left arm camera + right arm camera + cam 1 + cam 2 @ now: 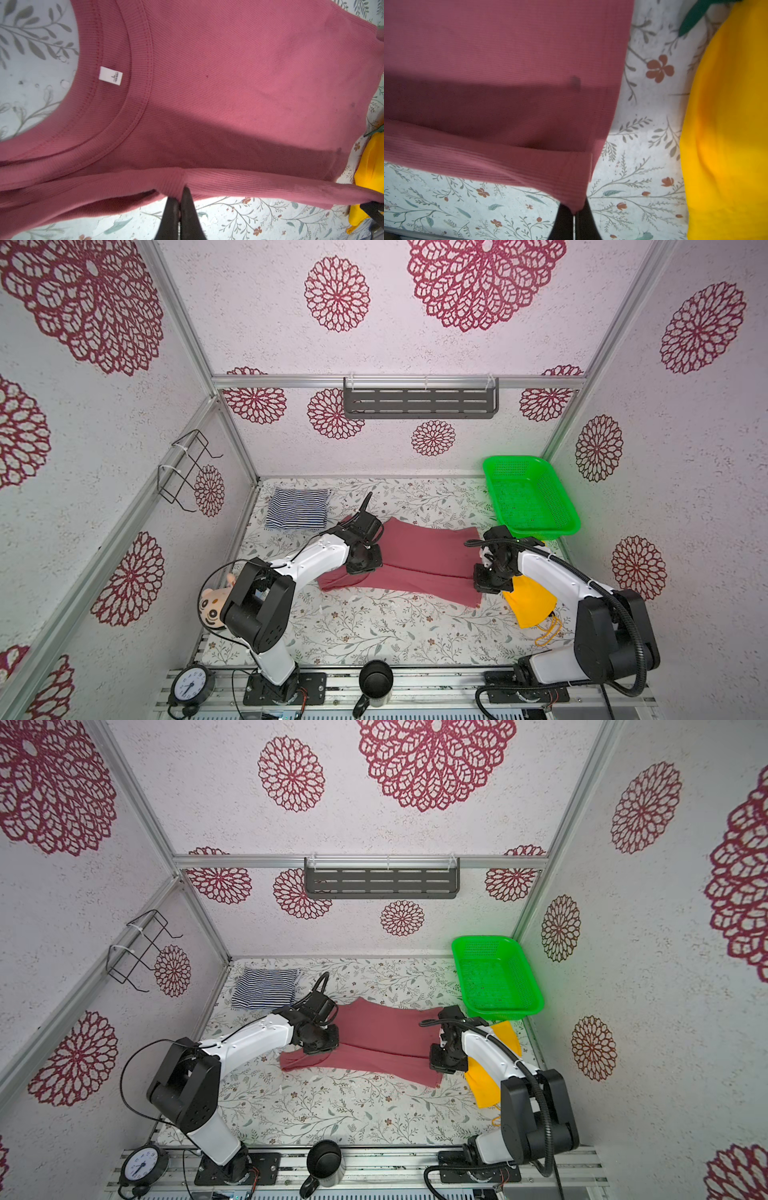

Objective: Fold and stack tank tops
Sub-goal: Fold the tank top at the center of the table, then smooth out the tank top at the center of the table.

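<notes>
- A maroon tank top (419,560) lies spread across the middle of a table with a flowered cover (374,626). Its neck end points toward the left arm and its hem toward the right arm.
- The left gripper (181,194) has its jaws pressed together on a fold along the near edge of the maroon top, close to the neckline. That edge is raised off the table.
- The right gripper (574,209) has its jaws pinched tight on the near hem corner of the same top, and the cloth hangs taut from them.
- A small white label (110,76) is sewn inside the back of the neckline. It carries dark print that is too small to read.
- A navy-and-white striped tank top (297,509) rests as a folded rectangle in the far left corner of the table, near the maroon top's neck end.
- A bright yellow cloth (530,605) lies just beside the hem, partly under the right arm.
- A green plastic basket (528,497) sits empty in the far right corner.
- On the front rail stand a round clock (191,684) with a white numbered face and a black mug (375,682).
- A plush toy (214,605) peeks out behind the left arm.
</notes>
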You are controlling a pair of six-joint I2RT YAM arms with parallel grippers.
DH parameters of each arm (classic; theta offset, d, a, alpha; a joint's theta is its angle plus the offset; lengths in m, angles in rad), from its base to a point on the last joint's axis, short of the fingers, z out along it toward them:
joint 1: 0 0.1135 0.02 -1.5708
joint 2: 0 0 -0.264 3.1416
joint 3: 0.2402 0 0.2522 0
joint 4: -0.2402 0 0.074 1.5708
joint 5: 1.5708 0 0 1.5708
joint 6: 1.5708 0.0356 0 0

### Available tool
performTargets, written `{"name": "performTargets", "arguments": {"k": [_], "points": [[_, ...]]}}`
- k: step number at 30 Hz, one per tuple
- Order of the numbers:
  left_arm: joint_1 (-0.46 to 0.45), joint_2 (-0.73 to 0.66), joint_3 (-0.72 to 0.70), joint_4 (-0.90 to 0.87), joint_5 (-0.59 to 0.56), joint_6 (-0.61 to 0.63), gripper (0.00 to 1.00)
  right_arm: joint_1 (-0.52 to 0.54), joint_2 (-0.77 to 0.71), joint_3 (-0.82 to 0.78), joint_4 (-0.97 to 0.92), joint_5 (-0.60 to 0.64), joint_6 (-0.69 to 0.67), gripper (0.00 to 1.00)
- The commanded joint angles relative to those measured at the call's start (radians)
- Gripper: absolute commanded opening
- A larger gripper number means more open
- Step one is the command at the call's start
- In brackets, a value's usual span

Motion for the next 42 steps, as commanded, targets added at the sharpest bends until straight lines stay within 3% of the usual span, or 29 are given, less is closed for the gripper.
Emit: {"name": "performTargets", "arguments": {"k": [1, 4, 5, 8, 11, 13, 17, 19, 26, 38, 40, 42], "points": [[0.020, 0.030, 0.033, 0.015, 0.017, 0.034, 0.00, -0.024, 0.033, 0.050, 0.000, 0.014, -0.042, 0.00], [0.031, 0.053, 0.048, 0.031, 0.022, 0.037, 0.00, -0.045, 0.071, 0.076, 0.010, 0.018, -0.056, 0.00], [0.036, 0.061, 0.053, 0.040, 0.022, 0.037, 0.06, -0.052, 0.081, 0.087, 0.016, 0.017, -0.060, 0.02], [0.052, 0.076, 0.077, 0.054, 0.019, 0.046, 0.34, -0.064, 0.096, 0.131, 0.021, 0.027, -0.071, 0.34], [0.068, 0.061, 0.098, 0.057, 0.004, 0.061, 0.49, -0.066, 0.079, 0.172, 0.012, 0.050, -0.084, 0.43], [0.079, 0.046, 0.107, 0.051, 0.002, 0.067, 0.52, -0.064, 0.056, 0.173, 0.012, 0.055, -0.093, 0.42], [0.086, 0.019, 0.088, 0.054, 0.004, 0.065, 0.52, -0.059, -0.007, 0.085, 0.037, 0.020, -0.094, 0.22], [0.085, 0.028, 0.065, 0.080, 0.020, 0.046, 0.50, -0.060, -0.004, 0.056, 0.052, 0.015, -0.089, 0.17], [0.082, 0.070, 0.007, 0.173, 0.044, -0.004, 0.47, -0.059, 0.062, 0.040, 0.185, -0.034, -0.067, 0.29], [0.084, 0.140, -0.008, 0.229, 0.050, -0.035, 0.47, -0.045, 0.147, 0.004, 0.248, -0.080, -0.067, 0.30], [0.085, 0.146, -0.012, 0.231, 0.048, -0.037, 0.47, -0.043, 0.156, 0.005, 0.251, -0.080, -0.070, 0.22], [0.085, 0.150, -0.016, 0.234, 0.044, -0.038, 0.47, -0.044, 0.152, 0.009, 0.242, -0.069, -0.075, 0.06]]}}
